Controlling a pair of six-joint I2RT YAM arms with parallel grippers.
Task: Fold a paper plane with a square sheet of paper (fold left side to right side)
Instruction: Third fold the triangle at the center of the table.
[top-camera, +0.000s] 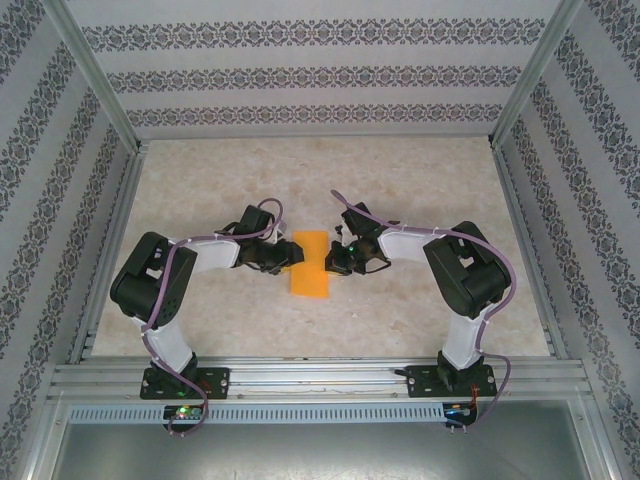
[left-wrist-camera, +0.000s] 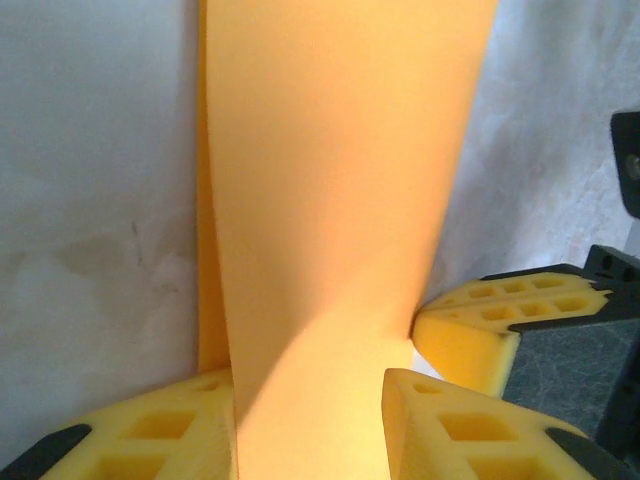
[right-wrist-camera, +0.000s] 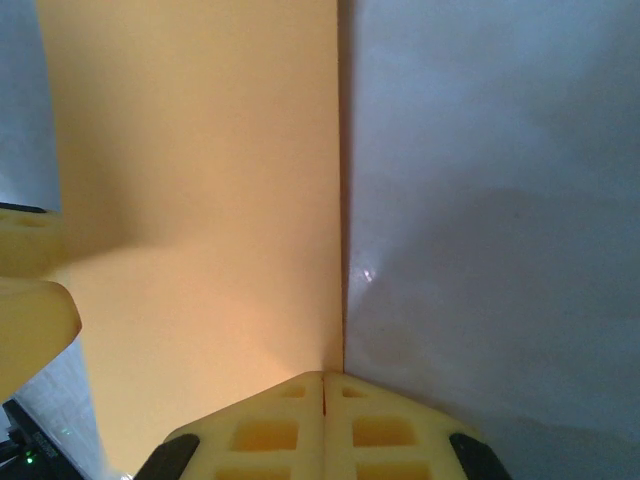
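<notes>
We find the square sheet of paper (top-camera: 309, 265) doubled on the desk (top-camera: 420, 310), the left gripper (left-wrist-camera: 310, 425) apart astride it, the right gripper (right-wrist-camera: 322, 405) closed (tips at its edge); any drag may skew the fold.

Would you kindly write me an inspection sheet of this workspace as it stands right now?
Surface: beige marbled table, flat.
Job's things: orange square sheet of paper at centre between the arms. From above it is a narrow rectangle, and it looks doubled over in the left wrist view.
Clutter: nothing seen.
Grippers: left gripper has its fingers apart with the paper between them. Right gripper has its fingers shut, tips at the paper's right edge.
Cables: purple cables run along both arms, off the paper.
Surroundings: patterned walls, aluminium frame.
</notes>
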